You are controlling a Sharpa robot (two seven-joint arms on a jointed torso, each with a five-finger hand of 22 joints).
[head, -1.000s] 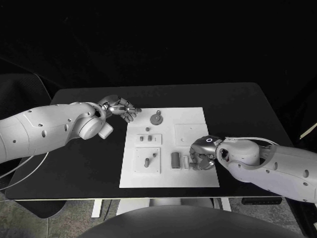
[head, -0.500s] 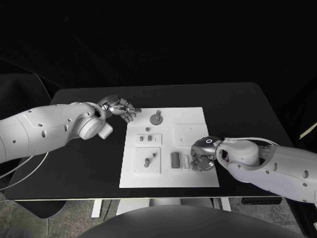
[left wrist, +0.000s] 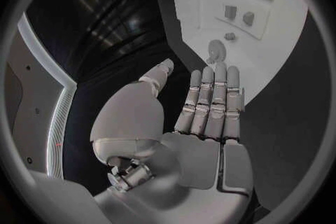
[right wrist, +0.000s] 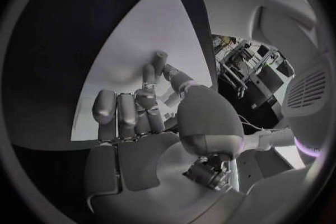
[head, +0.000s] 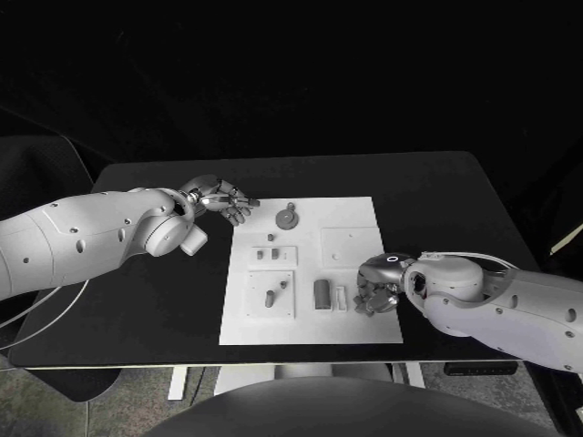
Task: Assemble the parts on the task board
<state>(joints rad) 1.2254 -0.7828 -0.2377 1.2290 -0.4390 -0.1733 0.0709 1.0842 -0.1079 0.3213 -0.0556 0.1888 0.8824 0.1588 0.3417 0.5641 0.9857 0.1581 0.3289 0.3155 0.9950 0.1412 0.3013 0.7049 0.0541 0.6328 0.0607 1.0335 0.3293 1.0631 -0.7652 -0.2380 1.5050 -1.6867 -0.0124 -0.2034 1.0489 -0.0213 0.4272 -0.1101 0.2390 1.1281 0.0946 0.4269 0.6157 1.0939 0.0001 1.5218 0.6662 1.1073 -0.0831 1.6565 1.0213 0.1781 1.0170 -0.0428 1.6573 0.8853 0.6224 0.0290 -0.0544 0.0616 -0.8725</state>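
Observation:
The white task board (head: 311,323) lies mid-table. On it are a round grey part (head: 288,218), two small blocks (head: 273,256), a dark upright block (head: 322,293) and a pale bar (head: 342,298). My right hand (head: 377,291) is curled over the board's right side, beside the pale bar. In the right wrist view its thumb and a finger (right wrist: 149,75) pinch a small grey peg (right wrist: 159,58) above the board (right wrist: 133,45). My left hand (head: 223,198) hovers at the board's far left corner, fingers straight and apart from the parts, holding nothing. The left wrist view shows its flat fingers (left wrist: 210,101) near the round part (left wrist: 215,50).
The black table (head: 436,191) surrounds the board, with bare surface to the right and at the back. My left forearm (head: 82,241) covers the table's left side. My right forearm (head: 515,309) lies over the near right corner.
My right hand has slid a little toward the board's near right edge. The left hand has stayed where it was.

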